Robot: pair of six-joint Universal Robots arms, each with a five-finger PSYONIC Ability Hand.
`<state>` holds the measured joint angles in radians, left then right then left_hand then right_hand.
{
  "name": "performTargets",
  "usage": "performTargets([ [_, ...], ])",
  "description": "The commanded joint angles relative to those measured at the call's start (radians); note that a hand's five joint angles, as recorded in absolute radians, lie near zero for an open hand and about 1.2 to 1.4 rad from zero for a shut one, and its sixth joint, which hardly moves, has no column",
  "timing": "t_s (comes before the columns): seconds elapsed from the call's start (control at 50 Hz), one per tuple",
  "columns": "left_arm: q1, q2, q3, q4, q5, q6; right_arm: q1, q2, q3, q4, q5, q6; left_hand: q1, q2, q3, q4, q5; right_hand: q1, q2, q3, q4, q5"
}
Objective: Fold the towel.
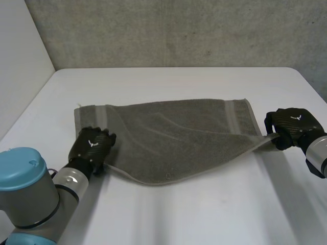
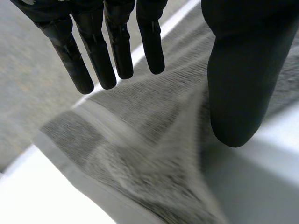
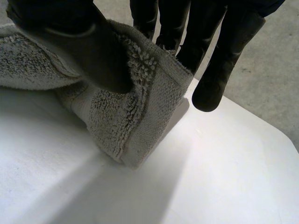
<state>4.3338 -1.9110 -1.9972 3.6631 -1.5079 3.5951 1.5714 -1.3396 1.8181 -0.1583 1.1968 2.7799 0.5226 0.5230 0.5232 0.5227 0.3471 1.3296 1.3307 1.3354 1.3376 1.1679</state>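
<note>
Where the towel lies: we see the towel [image 1: 173, 138] spread on the white table [image 1: 204, 219], its long axis running across from one hand to the other.
Left hand: the left hand [image 1: 93, 144] is moving at the near corner at its own end. Its fingers [image 2: 98, 60] are straight and slightly spread and the thumb stands well apart, with cloth rising in a ridge below the gap. We judge it is not gripping.
Right hand: the right hand [image 1: 294, 126] is at the opposite near corner. Its thumb presses the doubled corner [image 3: 135, 121] against the fingers [image 3: 219, 70], a firm pinch that holds the corner just off the table.
Relation that matters: both hands are at the near long edge, and the far long edge lies beyond their fingertips, away from the robot.
Next move, as we judge it: the left hand must close on its corner before both carry the near edge across to the far one.
Risk: lifting on one side alone would skew the fold.
</note>
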Motion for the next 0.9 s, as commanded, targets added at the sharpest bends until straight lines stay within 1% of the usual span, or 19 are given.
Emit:
performTargets([
  [0.02,0.003,-0.008,0.006,-0.086,0.017,-0.007,0.001,0.003,0.003,0.000,0.000,0.001,0.108,0.107,0.107,0.108,0.109,0.067,0.066,0.061,0.059,0.054],
  [0.06,0.003,-0.011,0.009,-0.083,0.015,-0.007,0.001,0.003,0.003,0.000,0.000,0.001,0.125,0.125,0.125,0.125,0.126,0.067,0.066,0.061,0.059,0.054],
  [0.1,0.009,-0.022,0.021,-0.080,0.012,-0.009,0.001,0.003,0.003,0.000,0.000,0.003,0.233,0.233,0.233,0.233,0.234,0.067,0.066,0.061,0.059,0.054],
  [0.12,0.009,-0.022,0.021,-0.080,0.012,-0.009,0.001,0.003,0.003,0.000,0.000,0.003,0.234,0.234,0.233,0.234,0.235,0.067,0.066,0.061,0.059,0.054],
  [0.2,0.026,-0.046,0.028,-0.078,0.011,-0.006,-0.004,0.003,0.001,0.000,0.001,0.004,0.386,0.386,0.386,0.386,0.387,0.067,0.066,0.061,0.059,0.054],
  [0.26,0.029,-0.051,0.031,-0.075,0.009,0.004,-0.007,0.002,0.001,-0.001,0.003,0.003,0.422,0.421,0.421,0.422,0.423,0.067,0.066,0.061,0.059,0.054],
  [0.32,0.030,-0.051,0.031,-0.071,0.006,0.004,-0.008,0.000,0.000,0.000,0.003,0.003,0.422,0.422,0.421,0.422,0.423,0.067,0.066,0.061,0.059,0.054],
  [0.38,0.035,-0.045,0.031,-0.055,-0.018,0.005,-0.010,0.000,-0.002,0.000,0.006,0.003,0.422,0.422,0.421,0.422,0.423,0.067,0.066,0.061,0.059,0.054],
  [0.42,0.040,-0.039,0.031,-0.038,-0.055,0.007,-0.008,0.000,-0.002,0.000,0.006,0.004,0.422,0.422,0.421,0.422,0.423,0.067,0.066,0.061,0.059,0.054],
  [0.52,0.041,-0.040,0.032,-0.006,-0.087,0.008,-0.008,-0.001,-0.002,0.000,0.009,0.003,0.422,0.422,0.421,0.422,0.423,0.067,0.066,0.061,0.059,0.054],
  [0.7,0.075,-0.028,0.031,0.003,-0.094,0.008,-0.016,-0.006,-0.008,0.000,0.010,0.003,0.457,0.457,0.457,0.457,0.458,0.067,0.066,0.061,0.059,0.054],
  [0.72,0.085,-0.014,0.028,0.002,-0.092,0.010,-0.016,-0.006,-0.010,0.000,0.009,0.003,0.579,0.579,0.579,0.579,0.580,0.067,0.066,0.061,0.059,0.054],
  [0.74,0.095,0.006,0.023,0.002,-0.092,0.010,-0.016,-0.007,-0.010,0.002,0.004,0.001,0.804,0.804,0.804,0.804,0.805,0.067,0.066,0.061,0.059,0.054],
  [0.76,0.095,0.006,0.023,0.002,-0.092,0.010,-0.016,-0.007,-0.010,0.002,0.004,0.001,0.806,0.806,0.806,0.806,0.808,0.067,0.066,0.061,0.059,0.054],
  [0.78,0.102,0.030,0.017,0.002,-0.089,0.010,-0.014,-0.010,-0.011,0.006,0.004,0.001,0.873,0.873,0.872,0.873,0.874,0.067,0.066,0.061,0.059,0.054],
  [0.82,0.106,0.055,0.011,-0.002,-0.084,0.010,-0.014,-0.018,-0.016,0.011,0.003,-0.002,0.874,0.873,0.873,0.874,0.875,0.067,0.066,0.061,0.059,0.054],
  [0.86,0.104,0.119,-0.017,-0.006,-0.080,0.010,-0.014,-0.036,-0.020,0.017,0.000,-0.010,0.874,0.873,0.873,0.874,0.875,0.067,0.066,0.061,0.059,0.054],
  [0.88,0.104,0.119,-0.017,-0.006,-0.080,0.010,-0.014,-0.070,-0.029,0.029,0.000,-0.025,0.874,0.873,0.873,0.874,0.875,0.067,0.066,0.061,0.059,0.054],
  [0.9,0.102,0.159,-0.032,-0.014,-0.078,0.014,-0.014,-0.105,-0.037,0.058,-0.003,-0.049,0.874,0.873,0.873,0.874,0.875,0.067,0.066,0.061,0.059,0.054],
])
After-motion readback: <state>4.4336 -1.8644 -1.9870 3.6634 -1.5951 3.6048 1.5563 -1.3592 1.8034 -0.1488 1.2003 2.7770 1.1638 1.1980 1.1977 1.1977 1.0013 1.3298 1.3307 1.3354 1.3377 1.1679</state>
